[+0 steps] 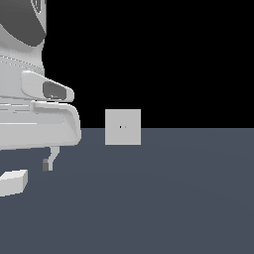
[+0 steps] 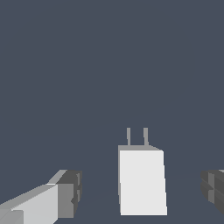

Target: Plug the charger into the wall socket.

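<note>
The charger [image 1: 12, 182], a small white block, lies on the dark floor at the exterior view's left edge. In the wrist view the charger [image 2: 141, 180] shows two thin prongs pointing away and lies between my two fingers, touching neither. My gripper [image 2: 140, 192] is open, with one fingertip [image 2: 70, 192] on one side and the other at the frame's edge. In the exterior view only one finger [image 1: 49, 159] shows, hanging just above the floor to the right of the charger. The wall socket [image 1: 123, 127], a light-grey square plate with two tiny dark holes, stands upright farther back, to the exterior view's right of the gripper.
The large white-grey arm body [image 1: 30, 89] fills the exterior view's upper left. The dark grey floor [image 1: 163, 198] stretches out in front of the socket; the background is black.
</note>
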Available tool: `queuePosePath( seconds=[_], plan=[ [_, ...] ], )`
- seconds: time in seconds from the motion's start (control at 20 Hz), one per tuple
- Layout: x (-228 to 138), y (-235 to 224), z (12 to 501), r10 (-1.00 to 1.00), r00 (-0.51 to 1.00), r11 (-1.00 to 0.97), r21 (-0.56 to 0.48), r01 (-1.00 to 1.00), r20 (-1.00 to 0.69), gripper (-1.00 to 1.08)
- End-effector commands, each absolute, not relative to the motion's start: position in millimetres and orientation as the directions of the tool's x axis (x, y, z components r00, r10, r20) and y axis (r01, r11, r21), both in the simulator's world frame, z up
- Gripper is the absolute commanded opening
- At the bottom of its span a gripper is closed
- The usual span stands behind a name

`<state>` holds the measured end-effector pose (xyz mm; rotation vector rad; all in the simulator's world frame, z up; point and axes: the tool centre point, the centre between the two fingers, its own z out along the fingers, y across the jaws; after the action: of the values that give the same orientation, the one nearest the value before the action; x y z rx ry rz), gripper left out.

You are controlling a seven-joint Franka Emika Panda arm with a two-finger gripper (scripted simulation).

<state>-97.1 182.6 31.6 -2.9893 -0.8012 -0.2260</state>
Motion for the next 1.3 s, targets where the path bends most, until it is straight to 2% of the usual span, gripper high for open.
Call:
queuePosePath(
  seconds=[0.0,0.3,0.35,0.95,1.25],
  plan=[
    [-97,183,21,0.494,0.856,-0.866,0.001,0.500,0.150,1.00],
    [-97,182,12,0.493,0.857,-0.867,0.001,0.499,0.150,1.00],
    [-97,182,12,0.493,0.857,-0.867,0.001,0.499,0.150,-1.00],
    [-96,181,13,0.491,0.858,-0.868,0.000,0.497,0.150,-1.00],
    [-82,162,24,0.449,0.881,-0.891,0.000,0.454,0.150,-1.00]
  ],
)
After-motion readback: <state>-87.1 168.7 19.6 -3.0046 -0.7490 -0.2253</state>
